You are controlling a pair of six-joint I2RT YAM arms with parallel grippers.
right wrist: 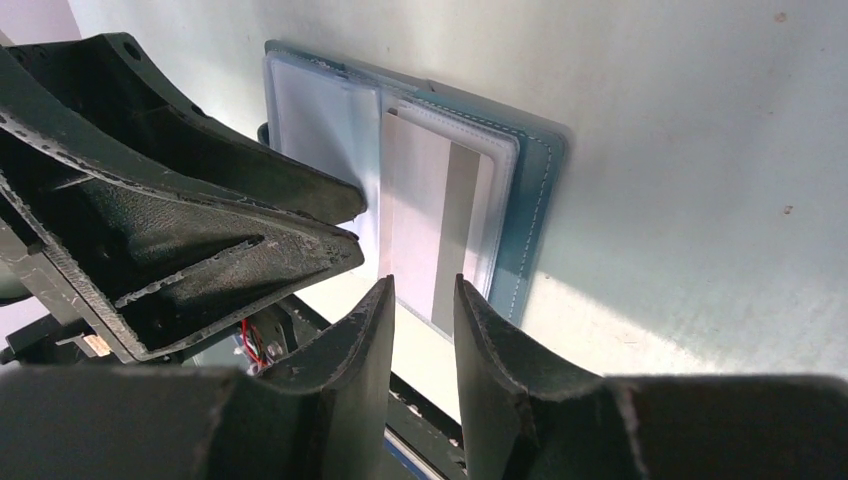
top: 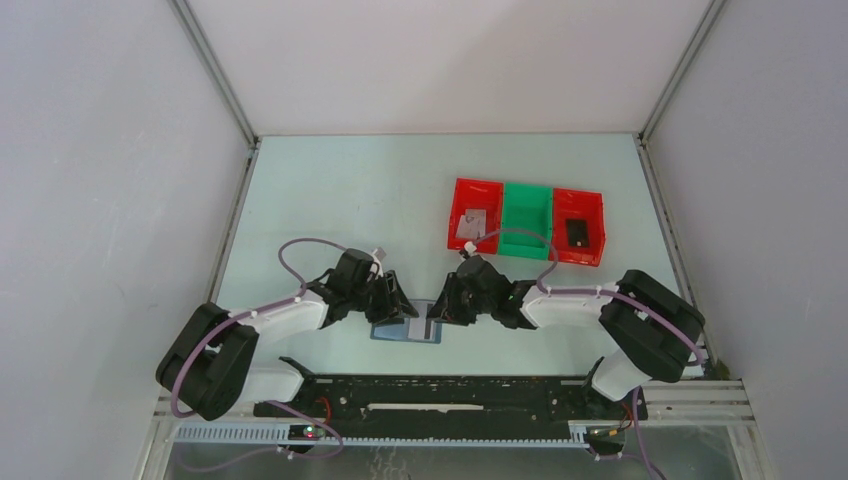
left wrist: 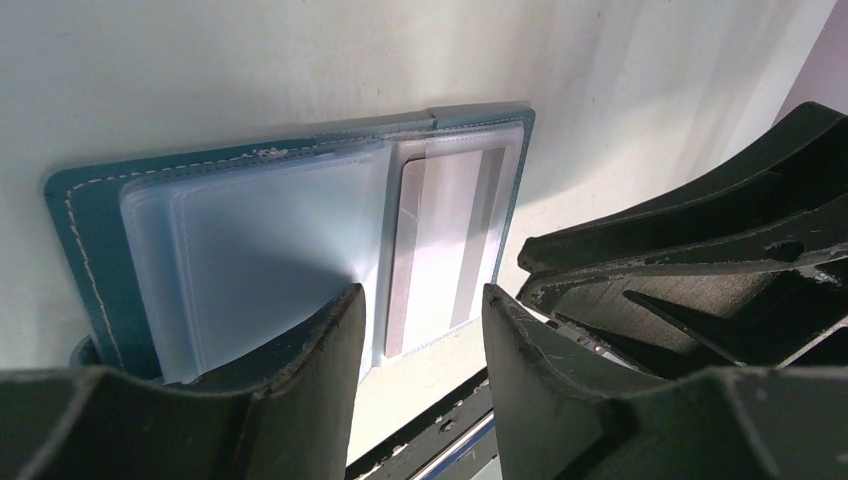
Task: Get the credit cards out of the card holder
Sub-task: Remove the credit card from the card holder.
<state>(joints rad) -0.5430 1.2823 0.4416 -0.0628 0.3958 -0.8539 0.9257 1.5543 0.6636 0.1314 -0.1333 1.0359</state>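
On the near strip of the pale table (top: 330, 190), items are listed from left to right.

Item 1: left gripper (top: 398, 303) (left wrist: 422, 300). It is low over the left half of the card holder. The fingers are apart, with a clear gap and nothing between them. The left fingertip lies over the clear sleeve. Contact cannot be told.

Item 2: card holder (top: 392, 335) (left wrist: 90, 200) (right wrist: 540, 180). It is teal with pale stitching and lies open and flat on the table between the 2 grippers, with its clear plastic sleeves facing up.

Item 3: white card (top: 426, 328) (left wrist: 445, 230) (right wrist: 430, 200) with a grey stripe. It is on the right half of the holder. Whether it sits in the sleeve or on top of it cannot be told.

Item 4: right gripper (top: 447, 300) (right wrist: 423, 290). It is low at the holder's right side, facing the left gripper. The fingers are narrowly apart and the card's near edge shows in the gap. Contact cannot be told.

Item 5: a row of 3 bins stands farther back and to the right, touching side by side.
- The left red bin (top: 455, 215) holds overlapping grey cards (top: 471, 224).
- The green bin (top: 527, 212) stands in the middle.
- The right red bin (top: 597, 225) holds 1 black card (top: 577, 232).
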